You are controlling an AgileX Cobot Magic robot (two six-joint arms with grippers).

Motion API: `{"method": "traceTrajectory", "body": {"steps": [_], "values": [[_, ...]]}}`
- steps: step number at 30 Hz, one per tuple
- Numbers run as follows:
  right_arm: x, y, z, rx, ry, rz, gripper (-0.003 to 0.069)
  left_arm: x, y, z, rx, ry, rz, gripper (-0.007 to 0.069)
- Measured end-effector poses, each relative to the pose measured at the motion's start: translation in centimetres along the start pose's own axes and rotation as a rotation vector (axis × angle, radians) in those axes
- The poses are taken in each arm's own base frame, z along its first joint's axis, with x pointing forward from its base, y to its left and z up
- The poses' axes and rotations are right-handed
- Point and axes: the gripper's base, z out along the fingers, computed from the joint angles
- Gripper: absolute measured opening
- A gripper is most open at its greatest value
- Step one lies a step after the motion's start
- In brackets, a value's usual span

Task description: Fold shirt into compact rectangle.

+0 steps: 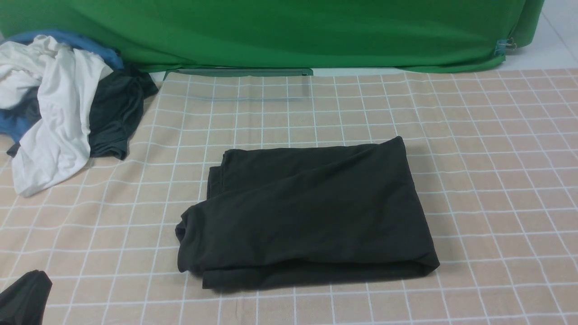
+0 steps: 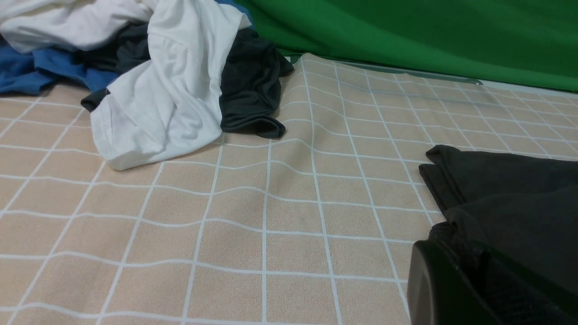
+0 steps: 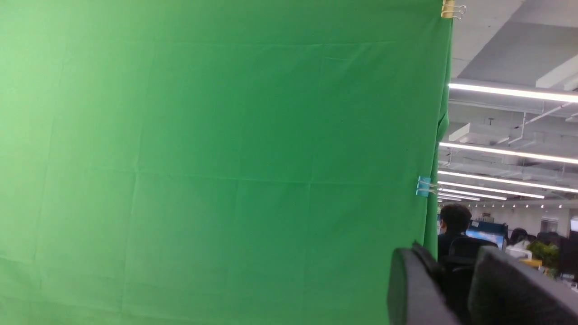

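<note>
The black shirt (image 1: 307, 207) lies in the middle of the checked cloth, folded into a thick, roughly rectangular bundle with layered edges at its left and near sides. Its print and neck label are hidden. The tip of my left gripper (image 1: 25, 293) shows at the bottom left corner, apart from the shirt. In the left wrist view the left gripper (image 2: 478, 271) is dark against the shirt (image 2: 510, 198) behind it, so its gap is unreadable. My right gripper (image 3: 456, 262) is raised toward the green backdrop, narrowly open and holding nothing. It is outside the front view.
A pile of clothes sits at the far left: a white garment (image 1: 54, 122), a smaller dark garment (image 1: 115, 113) and blue fabric (image 1: 90, 45). A green backdrop (image 1: 289, 31) closes the far side. The beige checked cloth (image 1: 496, 158) covers the table.
</note>
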Motion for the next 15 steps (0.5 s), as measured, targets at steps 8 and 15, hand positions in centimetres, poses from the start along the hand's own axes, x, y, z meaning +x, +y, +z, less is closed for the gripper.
{"method": "traceTrajectory", "body": {"steps": [8, 15], "values": [[4.7, 0.3, -1.0, -0.002, 0.381, -0.104, 0.0232, 0.0, 0.0, 0.0, 0.0, -0.003, 0.0, 0.0003], [14.0, 0.3, -4.0, 0.082, 0.634, -0.151, 0.0237, 0.0, 0.0, 0.0, 0.0, -0.003, 0.0, 0.0003]]}}
